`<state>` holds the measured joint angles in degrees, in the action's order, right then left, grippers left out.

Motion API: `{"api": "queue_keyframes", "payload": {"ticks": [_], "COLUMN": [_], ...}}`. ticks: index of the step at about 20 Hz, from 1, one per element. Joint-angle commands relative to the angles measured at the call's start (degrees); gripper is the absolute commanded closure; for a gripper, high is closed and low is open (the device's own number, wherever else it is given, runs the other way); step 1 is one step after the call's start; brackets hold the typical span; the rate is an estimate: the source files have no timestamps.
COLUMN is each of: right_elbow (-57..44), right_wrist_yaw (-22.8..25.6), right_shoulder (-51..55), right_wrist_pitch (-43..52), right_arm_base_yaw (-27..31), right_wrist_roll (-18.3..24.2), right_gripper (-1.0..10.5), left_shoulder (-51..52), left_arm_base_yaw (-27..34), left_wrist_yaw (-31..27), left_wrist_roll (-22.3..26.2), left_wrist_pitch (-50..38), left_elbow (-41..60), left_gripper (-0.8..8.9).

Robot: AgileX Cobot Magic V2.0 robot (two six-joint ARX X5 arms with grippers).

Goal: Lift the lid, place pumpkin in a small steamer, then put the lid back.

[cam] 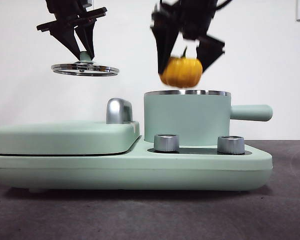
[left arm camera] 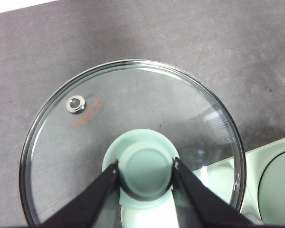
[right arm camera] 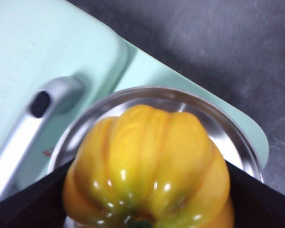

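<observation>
My left gripper is shut on the mint-green knob of the lid, a round glass lid with a chrome rim, held level in the air above the flat cover. My right gripper is shut on the pumpkin, glossy yellow-orange and ribbed, and holds it just above the open small steamer. In the right wrist view the pumpkin hangs over the steamer's chrome rim.
The steamer stands on a mint-green base with two chrome dials. To its left lies a wide flat mint-green cover with a chrome handle. The steamer's side handle points right. The table is dark grey.
</observation>
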<state>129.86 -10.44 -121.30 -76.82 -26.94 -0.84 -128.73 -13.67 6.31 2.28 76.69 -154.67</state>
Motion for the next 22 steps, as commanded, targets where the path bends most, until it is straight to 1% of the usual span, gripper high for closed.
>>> {"api": "queue_keyframes", "payload": {"ticks": [1,6,8,13,18,19,22], "right_elbow": [1.36,0.94,-0.24,-3.54,-6.03,-6.03,-5.99], "right_wrist_yaw": [0.00,0.04,0.24,0.68,3.98,4.55,4.48], "right_shoulder": [-3.93,-7.78,-8.35,-8.35,-8.35,-8.35,-8.33], "right_wrist_pitch": [-4.15,-4.31,-4.39,-4.39,-4.35,-3.96,-2.34], "right_arm_base_yaw": [-0.17,-0.37,-0.61,-0.63,-1.38,-1.49,-1.55], "right_wrist_roll": [0.39,-0.72,-1.90,-1.95,-1.88,-1.88,-2.34], "right_gripper": [6.2,6.2,6.2,6.2,6.2,6.1,4.9], "left_shoulder": [-0.22,-0.22,-0.22,-0.22,-0.22,-0.22,-0.22], "left_arm_base_yaw": [-0.22,-0.22,-0.20,-0.22,-0.22,-0.22,-0.22], "left_wrist_yaw": [0.39,0.39,0.39,0.39,0.39,0.39,0.39], "left_wrist_roll": [-0.20,-0.37,-0.37,-0.37,-0.37,-0.37,-0.39], "left_wrist_pitch": [-1.27,-1.25,-1.25,-1.27,-1.29,-1.29,-1.27], "left_elbow": [-2.56,-2.56,-2.56,-2.56,-2.56,-2.56,-2.56], "left_gripper": [7.58,7.58,7.58,7.58,7.58,7.58,7.58]}}
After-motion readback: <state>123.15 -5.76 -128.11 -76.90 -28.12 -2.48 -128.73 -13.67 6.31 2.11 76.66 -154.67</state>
